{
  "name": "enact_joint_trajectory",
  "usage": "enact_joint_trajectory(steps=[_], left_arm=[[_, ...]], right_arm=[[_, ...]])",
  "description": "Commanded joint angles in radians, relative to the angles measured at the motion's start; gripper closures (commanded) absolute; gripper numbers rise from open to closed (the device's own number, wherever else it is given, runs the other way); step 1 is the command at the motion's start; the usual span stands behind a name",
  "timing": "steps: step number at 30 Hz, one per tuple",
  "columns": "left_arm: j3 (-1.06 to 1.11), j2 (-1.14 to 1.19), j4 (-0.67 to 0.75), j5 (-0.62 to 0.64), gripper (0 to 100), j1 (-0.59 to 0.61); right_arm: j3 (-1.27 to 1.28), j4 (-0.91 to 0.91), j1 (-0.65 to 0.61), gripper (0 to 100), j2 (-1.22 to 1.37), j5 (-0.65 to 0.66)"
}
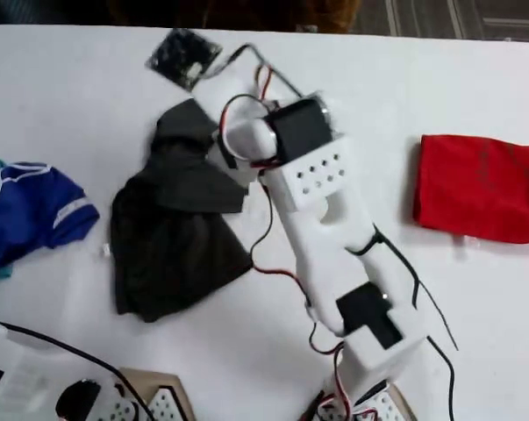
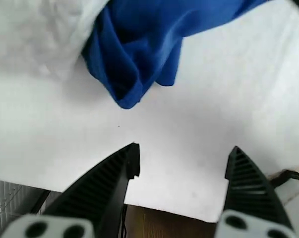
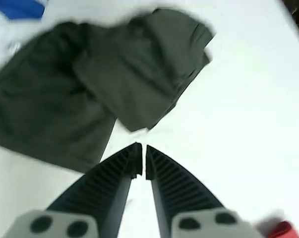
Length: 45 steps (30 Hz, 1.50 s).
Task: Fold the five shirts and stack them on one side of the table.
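Bright, even light, seemingly from overhead; the white desk (image 1: 496, 338) glares almost featureless in both wrist views; soft, faint shadows edge an arm (image 1: 321, 219) and the red shirt (image 1: 479, 186); the dark shirt (image 1: 172, 237) swallows its fold detail.

A white table (image 1: 475, 307) with dark floor (image 1: 422, 16) beyond its far edge

The blue shirt (image 1: 27, 210) runs off the left edge of the high view, so its full shape cannot be told. The red shirt (image 1: 479, 189) is clipped at the right edge. The right arm (image 1: 334, 228) covers the far right corner of the black shirt (image 1: 172, 246). The left arm (image 1: 10, 377) is cut by the near edge. In the left wrist view, a pale cloth (image 2: 40, 34) beside the blue shirt is too blurred to identify.
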<state>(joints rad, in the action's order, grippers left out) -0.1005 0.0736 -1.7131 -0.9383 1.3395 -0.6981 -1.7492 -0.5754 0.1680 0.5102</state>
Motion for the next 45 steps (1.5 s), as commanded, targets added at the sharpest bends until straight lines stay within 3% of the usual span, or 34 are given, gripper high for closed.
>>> enact_joint_trajectory(steps=[1, 5, 15, 18, 21, 26, 36, 45], left_arm=[[-0.004, -0.054, -0.028, 0.003, 71, -0.021], [-0.001, -0.054, -0.031, 0.003, 71, -0.014], [0.018, -0.051, -0.048, 0.003, 71, -0.012], [0.058, -0.049, -0.044, -0.002, 71, -0.014], [0.094, -0.049, -0.043, -0.005, 71, -0.02], [0.133, -0.049, -0.026, -0.003, 71, -0.021], [0.174, -0.049, 0.015, -0.003, 71, -0.021], [0.168, -0.049, 0.015, -0.006, 71, -0.015]], right_arm=[[0.181, -0.019, -0.082, 97.8, -0.085, -0.009], [0.37, 0.05, -0.22, 97.5, -0.131, -0.009], [0.698, 0.278, -0.306, 97.4, -0.148, 0.0], [0.706, 0.292, -0.364, 94.4, -0.147, 0.0], [0.709, 0.294, -0.423, 85.1, -0.137, 0.008], [0.7, 0.321, -0.444, 75.9, -0.01, 0.06], [0.638, 0.337, -0.593, 75.7, 0.159, 0.055], [0.414, 0.22, -0.595, 75.8, 0.329, 0.055]])
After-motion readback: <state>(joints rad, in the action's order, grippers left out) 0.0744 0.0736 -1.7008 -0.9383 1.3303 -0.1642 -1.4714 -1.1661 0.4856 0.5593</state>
